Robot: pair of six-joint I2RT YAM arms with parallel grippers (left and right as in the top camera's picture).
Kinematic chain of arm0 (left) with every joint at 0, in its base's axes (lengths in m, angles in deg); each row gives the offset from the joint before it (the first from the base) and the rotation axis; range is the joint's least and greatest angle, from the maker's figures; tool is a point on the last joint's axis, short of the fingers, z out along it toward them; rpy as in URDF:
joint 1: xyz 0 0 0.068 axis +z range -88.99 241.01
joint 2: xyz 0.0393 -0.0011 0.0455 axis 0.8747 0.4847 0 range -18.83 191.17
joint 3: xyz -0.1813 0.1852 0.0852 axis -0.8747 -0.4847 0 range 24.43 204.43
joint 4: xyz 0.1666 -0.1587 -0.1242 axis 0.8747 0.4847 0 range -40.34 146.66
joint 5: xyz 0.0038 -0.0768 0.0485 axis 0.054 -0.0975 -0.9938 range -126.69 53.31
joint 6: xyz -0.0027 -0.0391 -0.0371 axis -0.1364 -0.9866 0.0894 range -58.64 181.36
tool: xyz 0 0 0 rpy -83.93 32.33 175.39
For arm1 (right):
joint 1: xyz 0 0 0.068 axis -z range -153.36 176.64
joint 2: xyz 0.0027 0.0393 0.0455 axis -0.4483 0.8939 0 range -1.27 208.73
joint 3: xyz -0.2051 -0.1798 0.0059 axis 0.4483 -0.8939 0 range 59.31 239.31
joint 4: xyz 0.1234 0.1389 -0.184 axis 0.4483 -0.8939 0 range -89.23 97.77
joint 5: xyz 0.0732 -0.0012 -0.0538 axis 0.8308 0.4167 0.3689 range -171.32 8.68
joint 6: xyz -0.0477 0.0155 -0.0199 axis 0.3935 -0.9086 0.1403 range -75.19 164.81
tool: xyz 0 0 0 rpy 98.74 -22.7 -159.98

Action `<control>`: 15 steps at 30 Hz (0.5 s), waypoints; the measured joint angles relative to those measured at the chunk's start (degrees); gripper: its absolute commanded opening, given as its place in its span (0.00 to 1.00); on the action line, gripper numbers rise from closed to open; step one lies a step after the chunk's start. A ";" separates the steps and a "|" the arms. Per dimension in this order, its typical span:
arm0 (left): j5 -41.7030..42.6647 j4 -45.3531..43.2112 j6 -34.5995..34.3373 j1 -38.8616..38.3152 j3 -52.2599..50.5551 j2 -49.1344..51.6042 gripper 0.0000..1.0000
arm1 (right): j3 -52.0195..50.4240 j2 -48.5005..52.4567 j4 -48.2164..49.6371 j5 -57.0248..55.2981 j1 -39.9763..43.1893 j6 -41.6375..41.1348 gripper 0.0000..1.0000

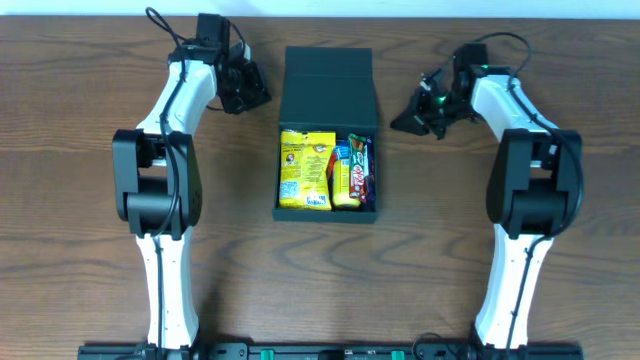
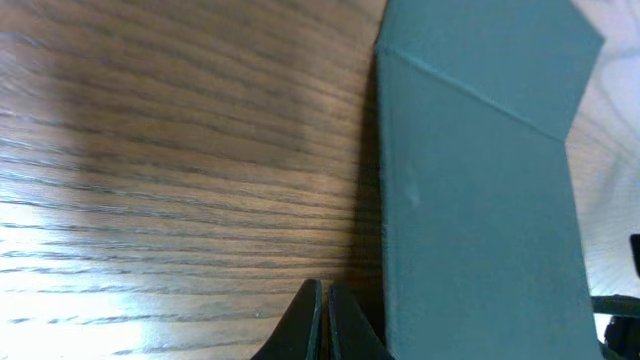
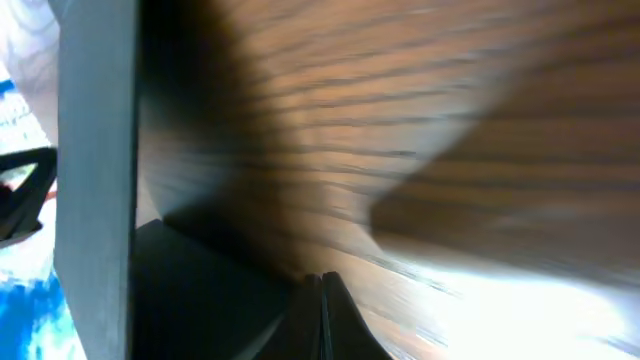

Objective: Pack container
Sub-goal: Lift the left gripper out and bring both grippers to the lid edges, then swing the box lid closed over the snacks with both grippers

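The brown wood-grain bench (image 1: 90, 150) carries everything. In its middle sits the dark teal-green rectangular cardboard box (image 1: 328, 212), lying squarely between the two sets of fingers. Its hinged flap lid (image 1: 330, 85) is thrown back at the end nearest them, so the box gapes toward the ceiling.

The left fingers (image 2: 310, 312) are pressed together with nothing between them, low over bare wood. The flap stands just off the inner side of their tips, close but, as far as I can tell, not touching. The right fingers (image 3: 312, 310) are likewise closed on nothing, with the box's wall just off their inner side, in shadow.

I'd guess both are held closed like that to serve as blunt pushers for swinging the flap over, since the packing looks about done. Inside, farther from either set of tips than the flap, lie a yellow printed snack packet (image 1: 306, 167) and, toward the right fingers' side, a slim red-wrapped bar (image 1: 361, 172).
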 measured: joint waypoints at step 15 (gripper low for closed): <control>3.91 -2.67 -2.82 -1.01 0.02 3.56 0.06 | 0.04 3.19 6.08 3.80 -2.14 -2.40 0.02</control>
